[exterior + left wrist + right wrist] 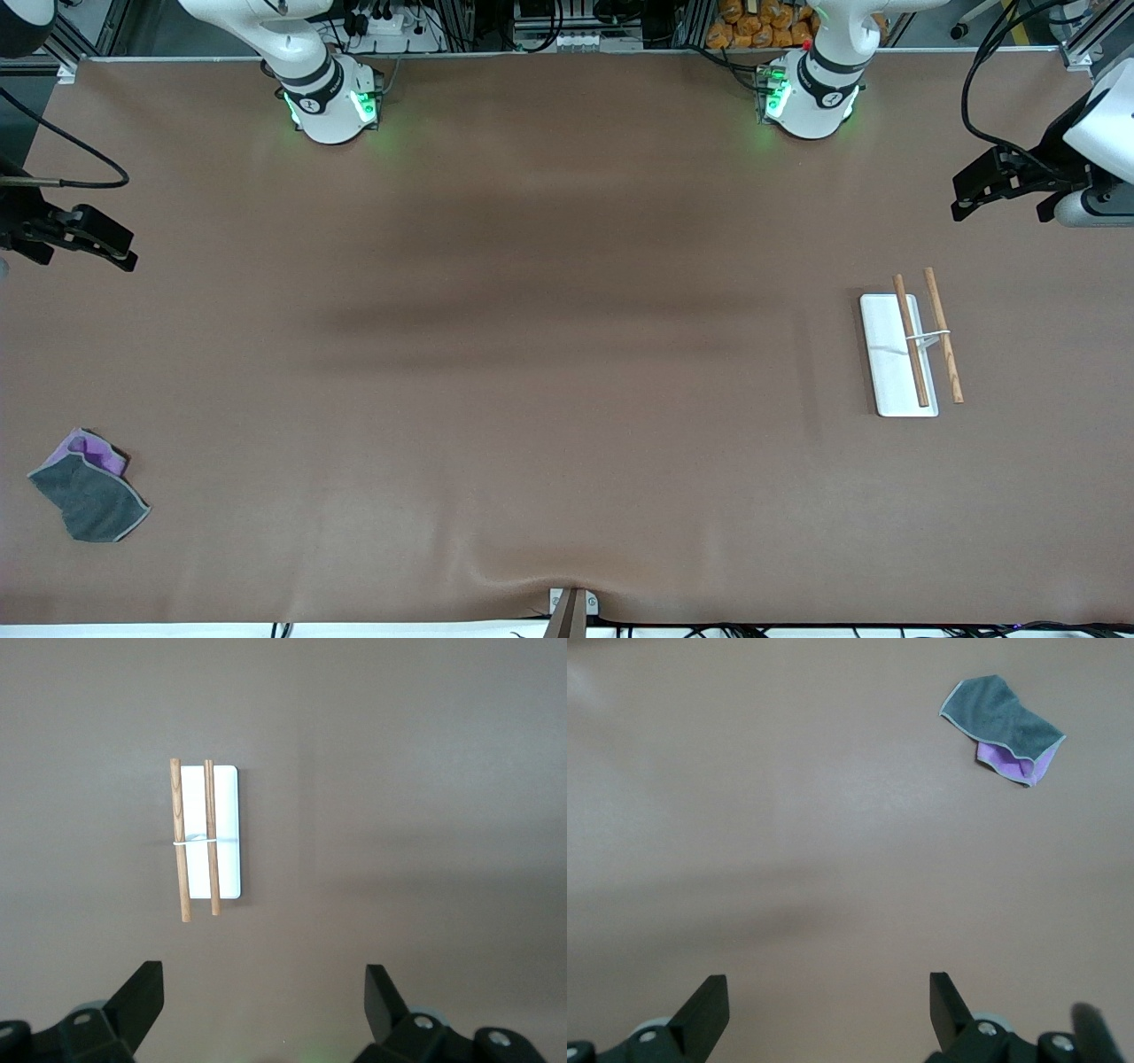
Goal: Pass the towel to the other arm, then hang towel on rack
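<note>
My left hand [966,199] hangs wide and empty over the desk [567,354] at its own end, near the rack [912,350], while my right hand [120,252], wide and empty too, hangs over its end, with the towel [89,487] crumpled nearer the front camera.

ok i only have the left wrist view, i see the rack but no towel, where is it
Observer: The towel lies crumpled at the right arm's end of the table, nearer the front camera than the rack.
Operator: anything holding it
Observer: No. The right end effector hangs open above the table at that end, empty.
Operator: and mine
Observer: The left end effector is open too, at the left arm's end.
</note>
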